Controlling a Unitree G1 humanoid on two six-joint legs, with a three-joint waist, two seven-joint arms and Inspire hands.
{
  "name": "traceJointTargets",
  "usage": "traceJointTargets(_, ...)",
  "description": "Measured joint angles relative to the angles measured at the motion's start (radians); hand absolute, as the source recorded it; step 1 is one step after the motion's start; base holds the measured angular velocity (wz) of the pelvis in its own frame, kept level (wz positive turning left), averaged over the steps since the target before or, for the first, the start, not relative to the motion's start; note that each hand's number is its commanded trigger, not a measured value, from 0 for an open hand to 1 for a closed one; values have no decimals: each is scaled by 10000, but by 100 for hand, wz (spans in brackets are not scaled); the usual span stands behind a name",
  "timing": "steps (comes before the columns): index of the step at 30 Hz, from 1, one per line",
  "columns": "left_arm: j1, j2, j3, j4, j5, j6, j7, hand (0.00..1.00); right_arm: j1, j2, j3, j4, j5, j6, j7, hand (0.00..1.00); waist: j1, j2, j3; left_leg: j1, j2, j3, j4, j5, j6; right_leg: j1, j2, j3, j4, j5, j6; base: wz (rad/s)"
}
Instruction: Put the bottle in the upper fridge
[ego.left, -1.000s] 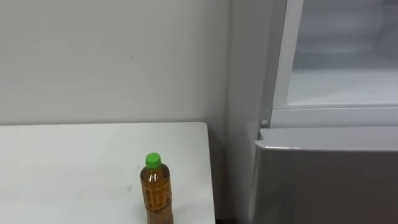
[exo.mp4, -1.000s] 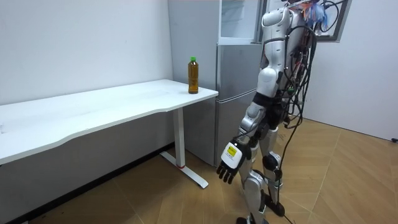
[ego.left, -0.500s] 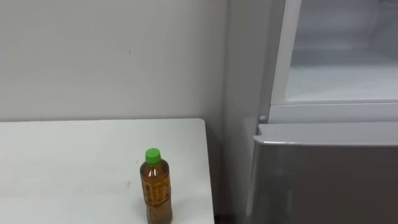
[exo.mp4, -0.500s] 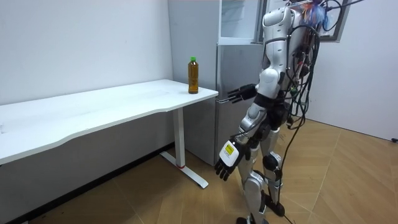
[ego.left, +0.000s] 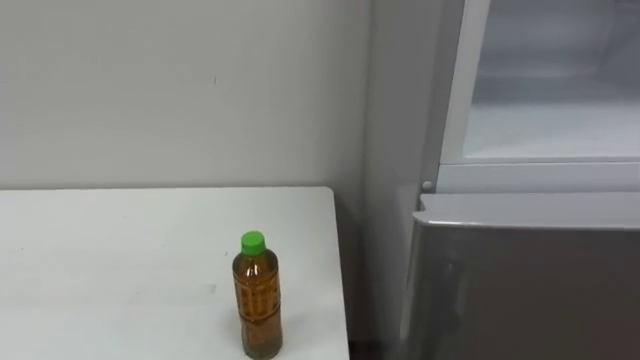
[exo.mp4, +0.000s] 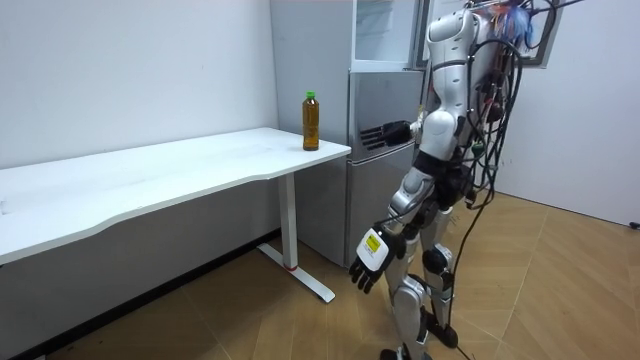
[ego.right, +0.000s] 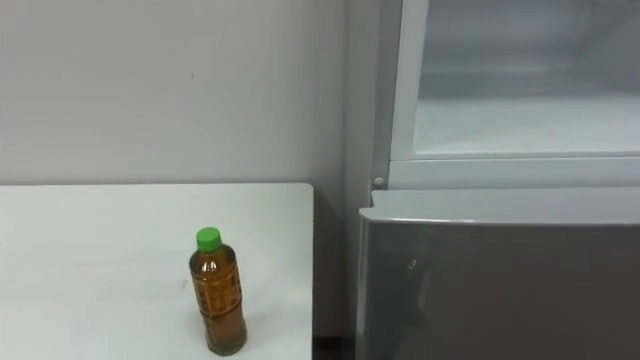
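Fridge (ego.left: 520, 280) at 3 o'clock in the eye views: grey lower door (ego.left: 530, 300) shut. Upper compartment (ego.left: 560, 100) at 1–2 o'clock looks open, its pale interior showing behind a white frame. Nothing visible inside it.

Table (ego.left: 120, 260), white, at 8–9 o'clock, with its end just beside the fridge.

Robot stands in front of the fridge, near the table's end (room view).

Right hand (exo.mp4: 385, 133) is held out ahead of the torso, toward 9 o'clock in the room view. Fingers straight and apart, holding nothing, well short of the bottle.

Left hand (exo.mp4: 368, 262) hangs low by the thigh, fingers loose and apart, holding nothing.

Bottle (ego.left: 257, 300) at 7 o'clock in the eye views. Upright on the table near the corner next to the fridge, amber liquid, apart from both hands.

Cap (ego.left: 252, 241), green, on.

Progress, judged: early.
- Done: compartment apparently open, and the robot is within range of both table and fridge.
- Left: reach the bottle, grasp it, lift it, carry it toward 1–2 o'clock, set it on the upper shelf, let go.
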Motion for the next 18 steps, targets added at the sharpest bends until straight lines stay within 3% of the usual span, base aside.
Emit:
traceJointTargets(7,-39,136,-39,-196,9,-32,-79,0,-83,-228,-47,-1465,27,-35,383,0,202,-101,-26,16,5,22,1,4,9,-49,9,37,27,15,-19,-1)
traceJointTargets(12,-75,193,-153,-185,5,-25,-112,0,-1378,-232,-45,-2422,510,-355,842,0,266,-68,-47,30,24,-4,-1,4,8,59,32,9,0,18,-24,1)
traceJointTargets(18,-97,224,-347,-77,-181,4,-111,0,-1897,-200,-5,-2807,1235,-358,856,0,324,-77,-49,58,25,-56,97,4,8,221,32,-31,-57,22,-24,2)
